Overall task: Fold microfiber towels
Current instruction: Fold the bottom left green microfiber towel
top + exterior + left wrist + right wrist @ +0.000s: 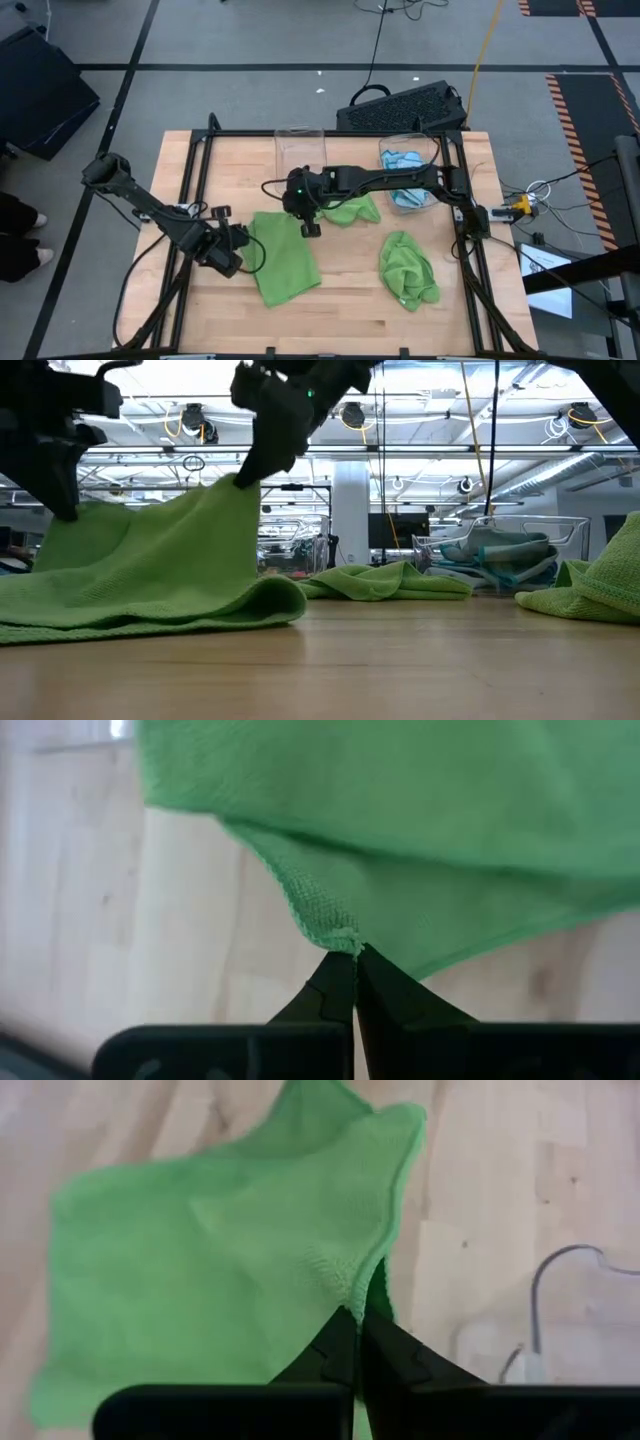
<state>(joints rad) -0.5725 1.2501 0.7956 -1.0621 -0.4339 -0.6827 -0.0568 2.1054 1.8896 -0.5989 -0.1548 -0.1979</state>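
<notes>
While lying left of centre on the table (340, 320), green towel (285, 258) pinched at two corners: left gripper (236, 240) clamped on its left edge, right gripper (306, 226) clamped on its far right corner, lifted. Two more green towels (408, 268) to the right. Blue cloths (405, 160), apparently in a clear bin (412, 140), far right.

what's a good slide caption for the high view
Both grippers, left and right, pinch corners of a lime green towel on the wooden table.
</notes>
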